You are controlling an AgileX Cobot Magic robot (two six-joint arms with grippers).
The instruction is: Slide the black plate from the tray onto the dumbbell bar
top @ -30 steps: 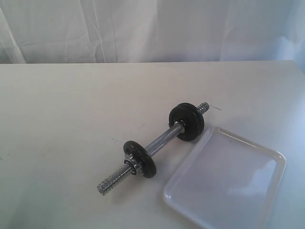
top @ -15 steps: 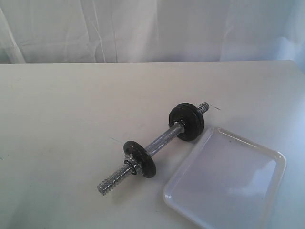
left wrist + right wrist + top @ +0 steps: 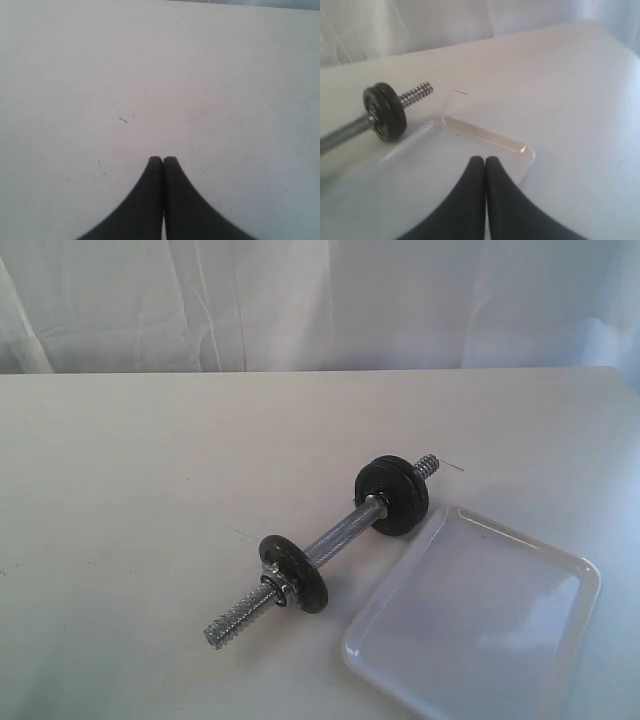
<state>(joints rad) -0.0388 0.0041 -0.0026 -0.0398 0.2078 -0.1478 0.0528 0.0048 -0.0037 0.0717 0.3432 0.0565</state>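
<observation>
With the white tray point(image 3: 480, 615) bare near the worktop's point(image 3: 150, 490) right edge, the black plate point(image 3: 411, 489) is no longer in it. It appears to be the outer of two discs doubled up at the far end of the dumbbell bar point(image 3: 340, 536), which lies slantwise about the middle of the worktop. On that reading the job looks done. The left gripper point(image 3: 163, 160) hangs over bare worktop with its jaws pressed together and nothing between them. The right gripper point(image 3: 485, 160) is likewise closed and empty above the tray's rim. The danger now lies at the bare threaded end point(image 3: 428, 464) beyond the pair. No collar is visible there, unlike the one point(image 3: 276, 589) backing the single disc point(image 3: 297, 575) at the near end. A knock from a passing arm, or any tilt of the bar, could therefore let the plate creep back off the thread. The bar rests on round discs and may roll if nudged. The tray's corner sits just beside the pair, though whether they touch cannot be told, so shifting the tray could also push the discs.
</observation>
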